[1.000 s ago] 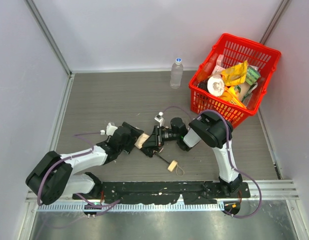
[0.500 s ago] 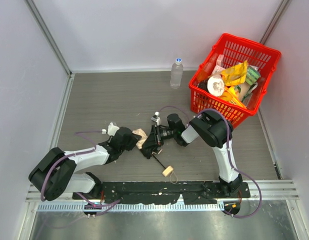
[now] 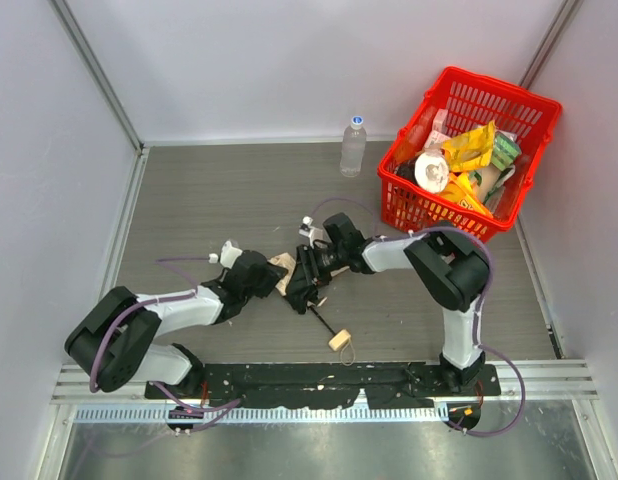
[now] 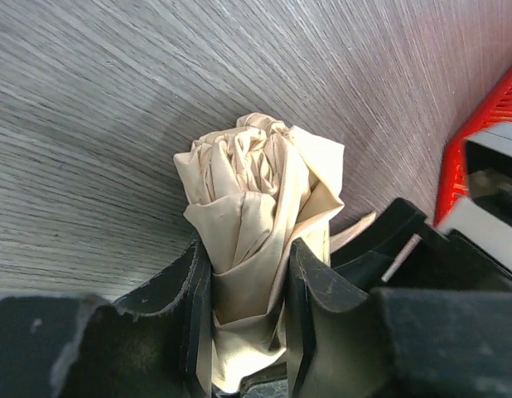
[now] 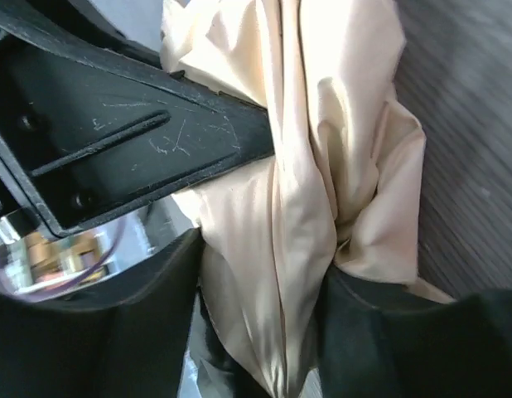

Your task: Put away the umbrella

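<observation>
- The left gripper (image 4: 244,269) is closed tight on the umbrella (image 4: 258,195), pinching its bunched cream fabric.
- The right gripper (image 5: 268,282) is opening around the same fabric from the opposite side.
- The umbrella lies mid-table (image 3: 189,200), well away from the walls, with its handle (image 3: 338,339) toward the near edge.
- The basket (image 3: 409,205) sits in the far right corner with the bottle (image 3: 353,146) just beside it. Their labels are too small to read.

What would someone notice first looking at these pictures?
Both arms meet at the centre, the left gripper clamped on the bunched cream fabric of the umbrella and the right gripper opening around it. At the back right, a red basket crammed with packets stands out, a water bottle just to its left.
</observation>
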Action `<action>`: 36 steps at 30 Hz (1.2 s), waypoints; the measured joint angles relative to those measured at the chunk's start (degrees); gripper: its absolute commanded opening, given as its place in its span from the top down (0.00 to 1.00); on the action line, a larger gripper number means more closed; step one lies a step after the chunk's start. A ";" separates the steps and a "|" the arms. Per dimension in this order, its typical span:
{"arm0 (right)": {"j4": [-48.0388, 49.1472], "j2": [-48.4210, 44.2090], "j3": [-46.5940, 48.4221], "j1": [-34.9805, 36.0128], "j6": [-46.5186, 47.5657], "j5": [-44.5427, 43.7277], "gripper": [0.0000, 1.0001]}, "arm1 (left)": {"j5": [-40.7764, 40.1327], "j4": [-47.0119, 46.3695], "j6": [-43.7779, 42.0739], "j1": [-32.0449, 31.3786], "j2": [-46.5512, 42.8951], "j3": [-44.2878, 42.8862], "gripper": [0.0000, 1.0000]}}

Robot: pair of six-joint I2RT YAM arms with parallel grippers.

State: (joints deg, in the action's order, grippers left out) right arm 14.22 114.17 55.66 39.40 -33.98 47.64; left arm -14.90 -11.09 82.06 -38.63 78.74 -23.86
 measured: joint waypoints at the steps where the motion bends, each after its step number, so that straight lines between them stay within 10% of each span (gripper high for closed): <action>1: -2.25 -1.62 0.07 0.39 1.22 -1.60 0.36 | 0.46 -0.26 0.04 0.02 0.13 -0.04 1.00; 12: -17.66 -19.82 -0.63 12.61 17.84 -38.75 0.25 | 0.92 0.79 -0.04 0.02 -0.50 -0.87 1.00; 26: 2.32 -15.87 -8.48 26.25 34.32 -65.35 0.26 | 1.20 3.10 0.87 0.02 -1.40 -1.16 1.00; 32: 4.24 -9.42 -5.64 28.13 35.26 -73.31 0.52 | 2.99 4.98 1.99 1.16 -1.25 -1.95 1.00; 36: 5.03 -8.15 -5.11 29.20 33.88 -77.57 0.97 | 3.45 5.79 3.39 1.64 -1.66 -2.05 1.00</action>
State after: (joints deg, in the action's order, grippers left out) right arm 19.25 106.02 50.54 68.60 -0.10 -29.93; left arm -11.44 -5.30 85.45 -36.99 77.08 -25.91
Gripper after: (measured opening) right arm 0.408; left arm 0.326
